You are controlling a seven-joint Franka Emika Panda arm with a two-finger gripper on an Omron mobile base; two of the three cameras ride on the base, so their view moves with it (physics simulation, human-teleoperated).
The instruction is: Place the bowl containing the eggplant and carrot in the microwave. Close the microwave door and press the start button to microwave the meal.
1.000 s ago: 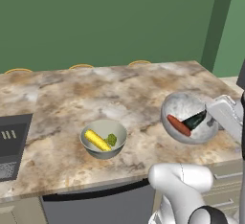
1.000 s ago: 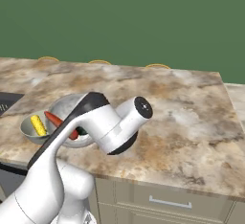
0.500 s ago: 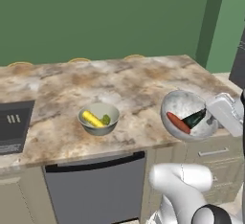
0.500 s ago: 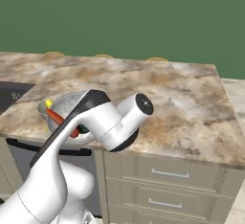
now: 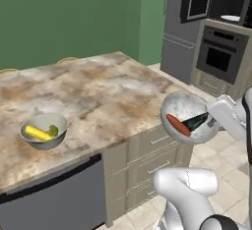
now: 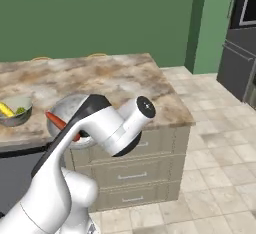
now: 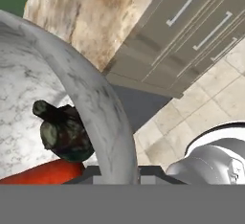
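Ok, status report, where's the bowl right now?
Claw shut on bowl rim, off the counter. Carrot, eggplant inside. Microwave open ahead, floor between clear.

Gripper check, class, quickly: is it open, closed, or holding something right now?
Gripper: closed on the rim of the marbled bowl, which carries the carrot and the eggplant beside the counter.

Even, bright rendered light; soft shadow under counter (image 5: 74, 96) overhang; no glare; textures slightly soft, hand view coarse.
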